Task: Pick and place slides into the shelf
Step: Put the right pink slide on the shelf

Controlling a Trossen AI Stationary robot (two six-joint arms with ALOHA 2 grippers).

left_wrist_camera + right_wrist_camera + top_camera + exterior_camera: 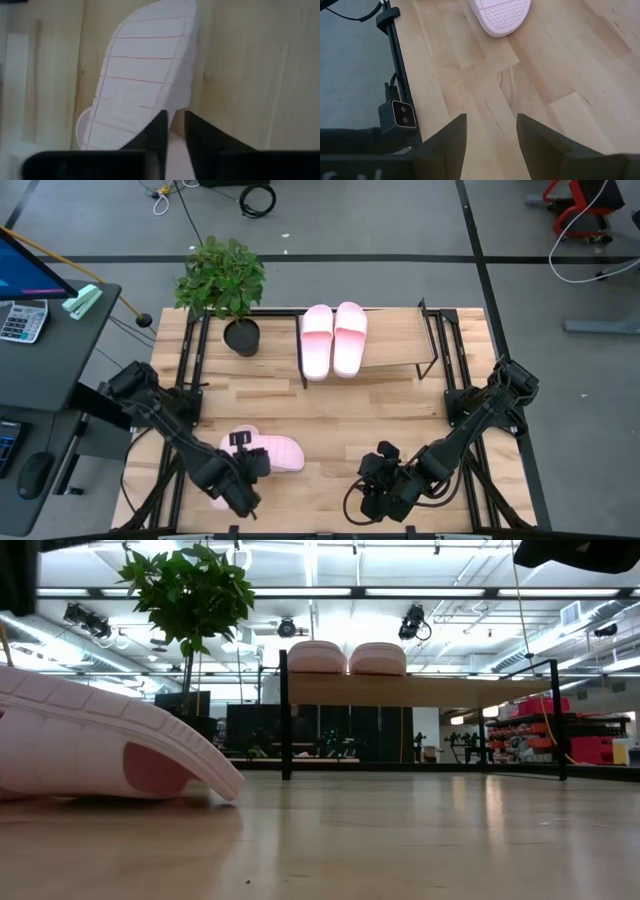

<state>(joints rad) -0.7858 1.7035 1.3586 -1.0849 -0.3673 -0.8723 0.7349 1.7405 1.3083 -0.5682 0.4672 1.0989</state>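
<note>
L gripper (171, 131): jaws narrow, opening at the edge of a pink slide (145, 75) w/ its grooved sole facing the wrist cam. In high view L gripper (240, 470) sits at the table's front-left, over the near-table slides (262, 455); one lies flat w/ toe end pointing right, and a second pale shape shows under the gripper, partly hidden by it. Low view: a slide (100, 745) fills the left foreground, resting on the wood.

R gripper (490, 145): jaws wide apart, nothing between them, only bare tabletop (530, 90) below. In high view it's at front-centre-right (385, 480), near the table's front edge, well apart from the L gripper. R wrist view catches the tip of a slide (501, 16) farther off, plus the black table frame (395, 55) along the edge.

Shelf (400, 340) stands at the back-centre of the table; two slides (333, 338) already on its left half, side by side & touching, right half bare. Low view shows the same pair (346, 657) atop the shelf (420, 690).

Potted plant (222, 285) just left of the shelf, at back-left; nothing lies between the grippers & the shelf. Off-table left: desk w/ calculator (22, 320).
</note>
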